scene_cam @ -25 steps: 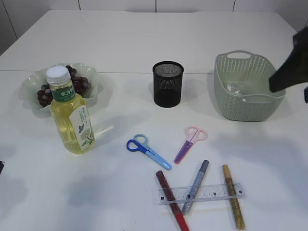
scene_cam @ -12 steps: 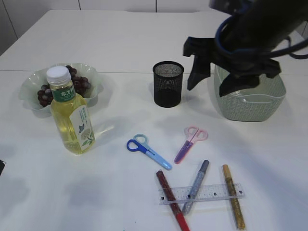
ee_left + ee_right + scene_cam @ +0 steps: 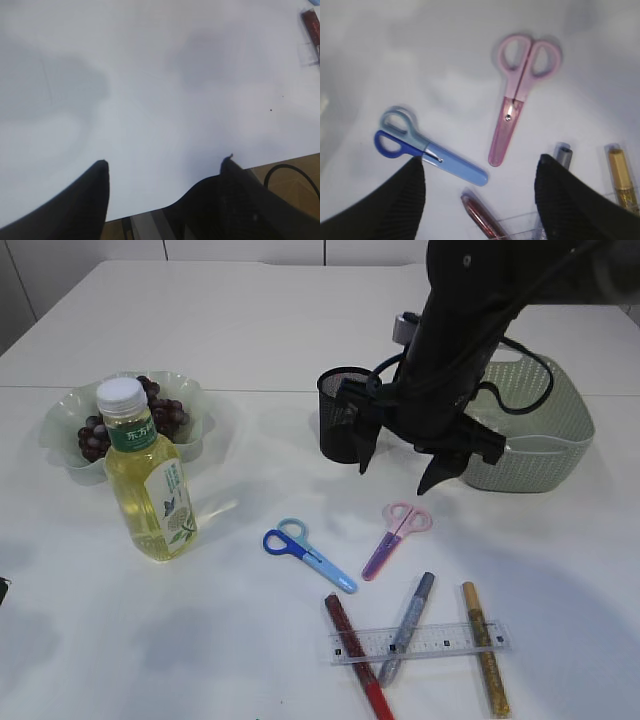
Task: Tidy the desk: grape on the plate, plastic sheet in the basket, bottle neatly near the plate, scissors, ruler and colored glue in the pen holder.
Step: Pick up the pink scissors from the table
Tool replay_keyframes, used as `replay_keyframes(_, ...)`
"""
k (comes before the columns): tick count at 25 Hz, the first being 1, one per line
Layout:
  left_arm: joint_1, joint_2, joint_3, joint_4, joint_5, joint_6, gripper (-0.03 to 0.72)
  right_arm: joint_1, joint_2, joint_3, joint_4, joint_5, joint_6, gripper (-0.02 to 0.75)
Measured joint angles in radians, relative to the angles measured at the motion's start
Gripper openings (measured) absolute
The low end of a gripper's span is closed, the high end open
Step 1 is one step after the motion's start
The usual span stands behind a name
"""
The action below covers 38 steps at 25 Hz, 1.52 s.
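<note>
Scissors, pink (image 3: 396, 539) and blue (image 3: 306, 553), lie flat on table (image 3: 250, 320) between holder (image 3: 346, 420) and glue sticks (image 3: 408, 626); right gripper (image 3: 412, 472) hangs above them, fingers wide, probably lining up a grab; left gripper (image 3: 165, 175) idles wide over bare table.

The exterior view slants down across the desk (image 3: 250, 330). The right wrist view looks down close on both scissors, pink scissors (image 3: 517, 95) lower centre in exterior. The left wrist view faces bare desk edge.
</note>
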Motion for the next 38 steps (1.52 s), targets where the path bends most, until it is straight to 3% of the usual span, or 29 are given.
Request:
replay_keyframes(12,0.0,0.0,0.0,0.0,0.0,0.0,0.497,-0.009,0.11,-0.001,-0.049,0.04,0.137,0.531)
replay_keyframes(38,0.0,0.0,0.0,0.0,0.0,0.0,0.497,-0.045,0.187,-0.009,-0.035,-0.047,0.165,0.531)
